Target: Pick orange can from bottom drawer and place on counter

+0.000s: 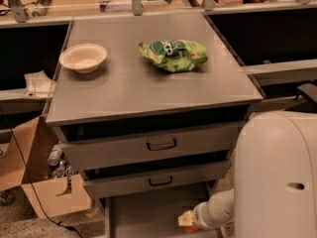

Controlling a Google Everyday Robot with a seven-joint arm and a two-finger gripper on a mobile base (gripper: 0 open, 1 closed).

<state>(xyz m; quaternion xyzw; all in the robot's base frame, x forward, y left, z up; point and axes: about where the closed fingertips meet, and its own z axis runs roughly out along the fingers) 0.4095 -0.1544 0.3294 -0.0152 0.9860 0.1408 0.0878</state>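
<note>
End effector (186, 218) sat low in bottom drawer (141, 213), under the desk's (148, 90) front edge, right of centre, at the orange can (191, 228). Whether it gripped, I couldn't tell. Judged: secure hold first, then withdraw outward before lifting.

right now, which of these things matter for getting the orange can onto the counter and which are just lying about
For the job: orange can, in the open bottom drawer; counter; gripper, down in the drawer at the can.
Lying about: bowl and green snack bag, both on the counter; cardboard box on the floor beside it.
</note>
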